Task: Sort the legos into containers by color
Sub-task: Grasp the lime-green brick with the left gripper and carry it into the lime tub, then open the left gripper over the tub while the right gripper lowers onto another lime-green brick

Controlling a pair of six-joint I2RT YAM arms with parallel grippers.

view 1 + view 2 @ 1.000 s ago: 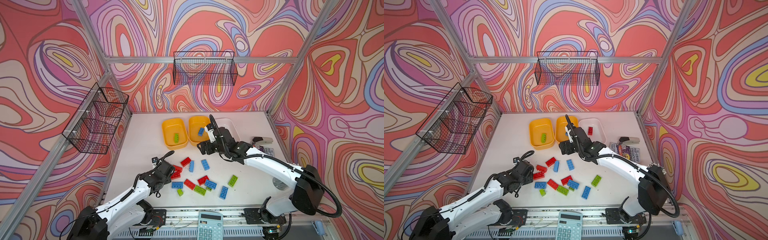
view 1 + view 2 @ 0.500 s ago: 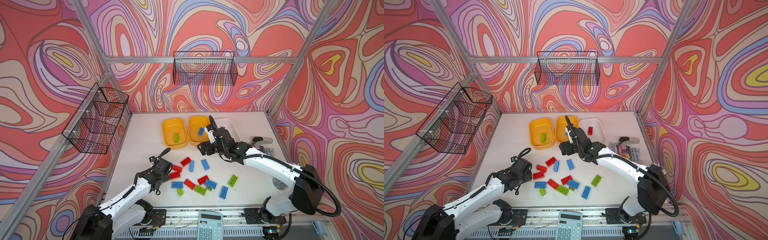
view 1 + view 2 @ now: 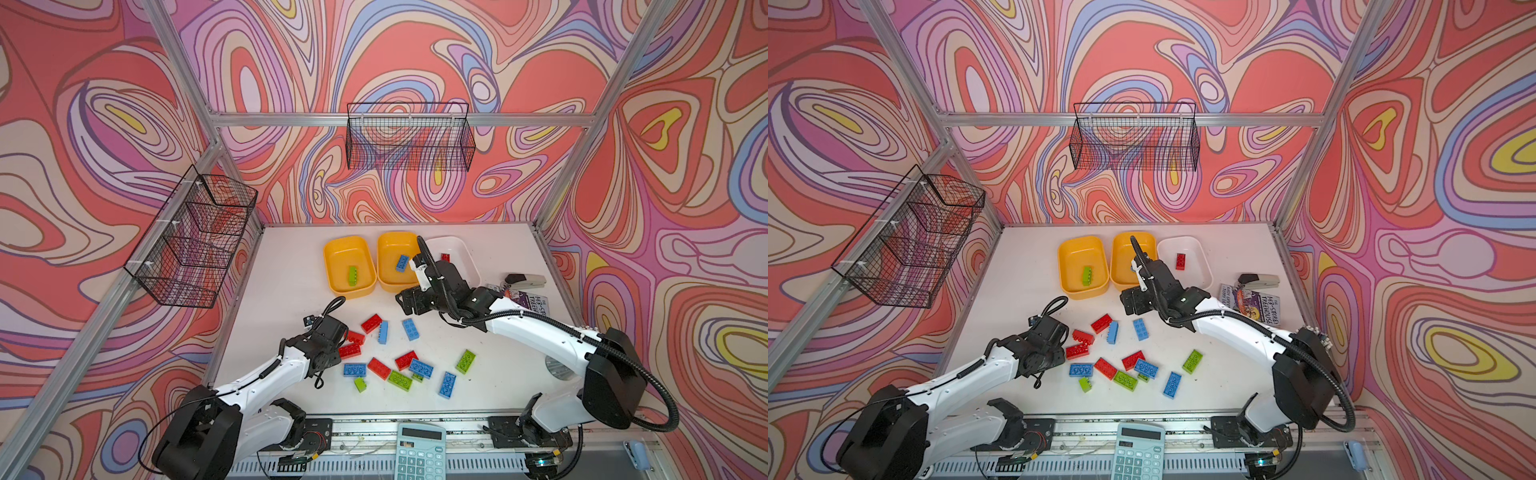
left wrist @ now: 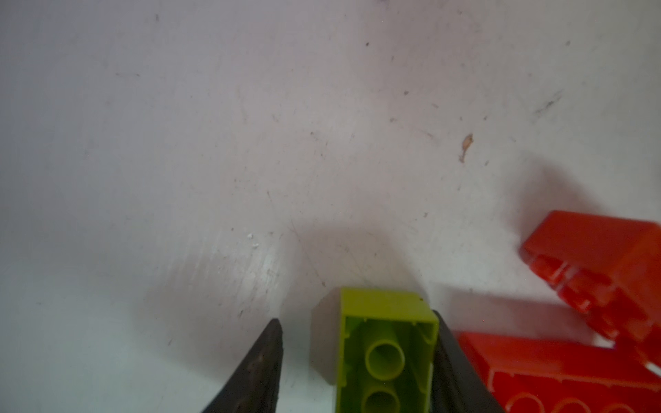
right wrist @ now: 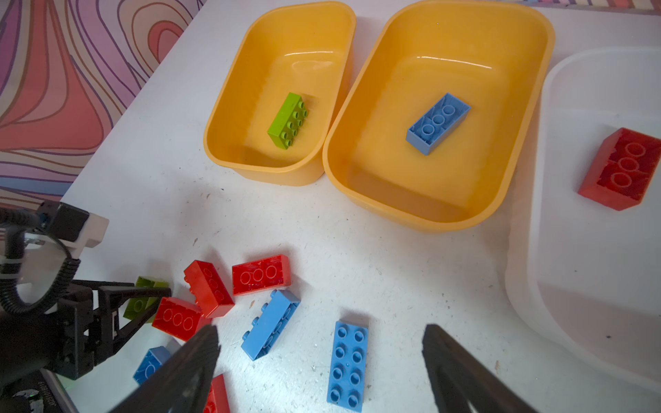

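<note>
Narrowed left gripper [image 4: 356, 318] straddles a lime lego [image 4: 388, 357], hollow underside showing, apparently one finger touching, unclamped; right gripper [image 5: 320, 328] gapes wide.

Only the book [image 3: 1262, 309] bears legible text: "143-STOREY TREEHOUSE" on its cover.

A long black wire mesh basket [image 3: 409, 137] is hung at the back, a tiered black wire basket [image 3: 195, 241] at the left. A grey stapler [image 3: 524, 280] and a printed book [image 3: 535, 301] are laid on the white bench [image 3: 291, 291], a pale blue calculator [image 3: 419, 451] before it.
</note>
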